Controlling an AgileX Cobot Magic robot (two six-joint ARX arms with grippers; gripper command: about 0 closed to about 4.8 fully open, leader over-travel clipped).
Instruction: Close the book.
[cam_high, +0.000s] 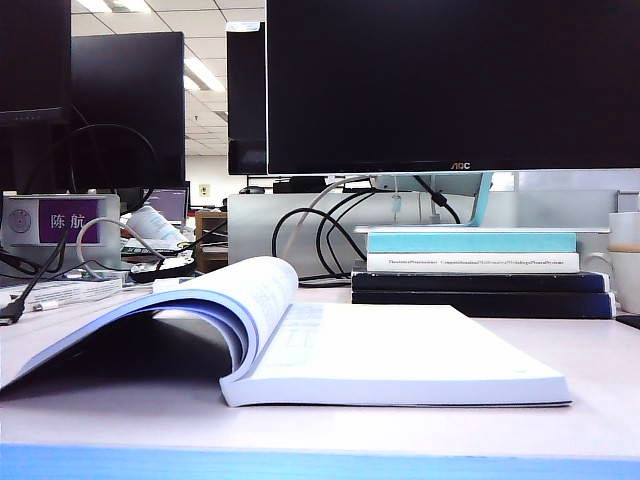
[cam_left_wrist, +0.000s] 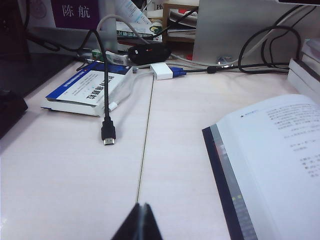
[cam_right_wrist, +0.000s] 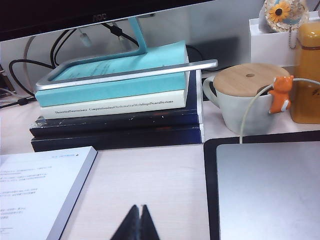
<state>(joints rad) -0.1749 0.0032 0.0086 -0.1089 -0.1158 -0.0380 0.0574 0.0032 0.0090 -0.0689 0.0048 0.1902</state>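
Note:
The book (cam_high: 400, 352) lies open in the middle of the table. Its right half rests flat, and its left pages and cover arch up in a hump (cam_high: 190, 300). The left wrist view shows a white printed page of the book (cam_left_wrist: 275, 150) with a dark cover edge. My left gripper (cam_left_wrist: 141, 206) is shut and empty over bare table, short of that edge. In the right wrist view the book's other page (cam_right_wrist: 35, 190) shows. My right gripper (cam_right_wrist: 140, 207) is shut and empty over the table beside it. Neither gripper appears in the exterior view.
A stack of teal, white and dark navy books (cam_high: 480, 268) sits behind the open book under a monitor stand (cam_right_wrist: 125, 70). A lidded mug (cam_right_wrist: 245, 100) and a dark-rimmed pad (cam_right_wrist: 265, 190) lie at the right. A black cable plug (cam_left_wrist: 108, 135) and a blue-white booklet (cam_left_wrist: 90, 90) lie at the left.

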